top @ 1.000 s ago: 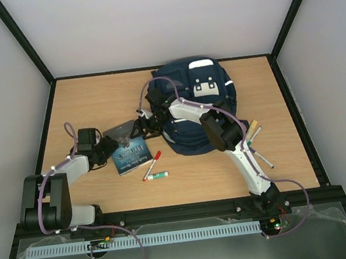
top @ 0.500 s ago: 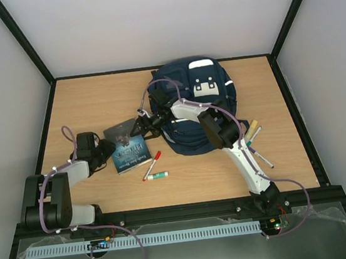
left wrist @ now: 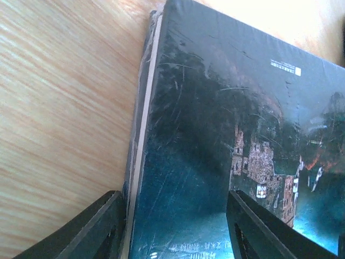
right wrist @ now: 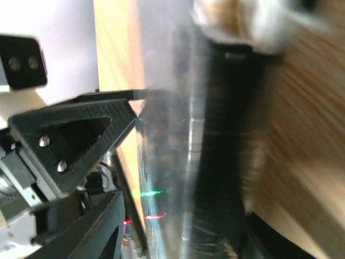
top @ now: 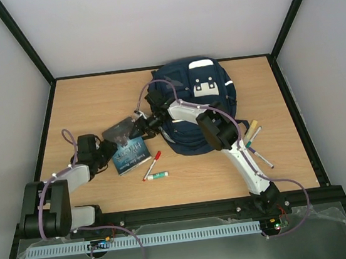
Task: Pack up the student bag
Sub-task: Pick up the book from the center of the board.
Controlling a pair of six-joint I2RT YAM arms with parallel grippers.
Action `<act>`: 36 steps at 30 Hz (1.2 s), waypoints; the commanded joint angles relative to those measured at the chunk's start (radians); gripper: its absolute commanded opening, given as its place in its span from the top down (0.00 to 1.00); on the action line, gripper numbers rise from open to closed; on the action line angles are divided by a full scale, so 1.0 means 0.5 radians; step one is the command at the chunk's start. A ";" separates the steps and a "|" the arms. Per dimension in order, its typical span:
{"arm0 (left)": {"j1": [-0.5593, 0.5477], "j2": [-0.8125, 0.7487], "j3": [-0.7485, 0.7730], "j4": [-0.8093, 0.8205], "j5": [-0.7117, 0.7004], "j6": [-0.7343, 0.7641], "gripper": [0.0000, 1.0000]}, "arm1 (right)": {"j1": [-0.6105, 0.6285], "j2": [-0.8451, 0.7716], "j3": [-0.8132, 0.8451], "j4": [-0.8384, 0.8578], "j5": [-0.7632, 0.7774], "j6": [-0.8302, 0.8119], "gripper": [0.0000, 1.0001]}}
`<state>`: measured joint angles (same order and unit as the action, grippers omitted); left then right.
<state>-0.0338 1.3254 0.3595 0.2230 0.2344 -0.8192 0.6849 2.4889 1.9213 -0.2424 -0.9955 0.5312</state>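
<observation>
The navy-blue student bag (top: 199,98) lies at the back centre of the table. A dark blue book (top: 130,155) lies flat left of it, and the far half of its cover is glossy grey. My left gripper (top: 104,152) is open, its fingers astride the blue book's (left wrist: 226,140) spine-side corner; the left finger (left wrist: 102,226) is beside the spine and the right finger is over the cover. My right gripper (top: 139,125) is open around the book's (right wrist: 172,162) right edge, which looks blurred and edge-on in the right wrist view.
A red marker (top: 152,164) and a green-capped white marker (top: 156,176) lie in front of the blue book. Several pens (top: 254,137) lie right of the bag beside the right arm. Black frame rails border the table.
My left gripper has drawn slightly toward the near-left along the blue book's edge. My right gripper and the book have shifted a little to the left.
</observation>
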 commanded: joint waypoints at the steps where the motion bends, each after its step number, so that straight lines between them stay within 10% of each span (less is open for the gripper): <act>1: -0.025 -0.021 -0.081 -0.639 -0.063 -0.001 0.42 | 0.056 -0.222 -0.069 -0.061 -0.001 -0.015 0.60; 12: -0.022 -0.560 0.231 -0.985 -0.240 0.107 0.27 | -0.013 -0.443 -0.061 -0.131 0.081 -0.149 0.99; 23: -0.023 -0.638 0.531 -0.842 0.097 0.219 0.20 | -0.396 -1.077 -0.135 -0.438 0.136 -0.633 0.99; 36: -0.073 -0.392 0.648 -0.507 0.391 0.319 0.26 | -1.370 -1.943 -0.980 -0.699 -0.288 -1.142 0.99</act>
<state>-0.0505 1.0950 0.6514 -0.1234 0.3420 -0.6880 0.1028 1.6306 1.5043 -0.5011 -0.9527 0.1177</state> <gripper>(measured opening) 0.739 0.188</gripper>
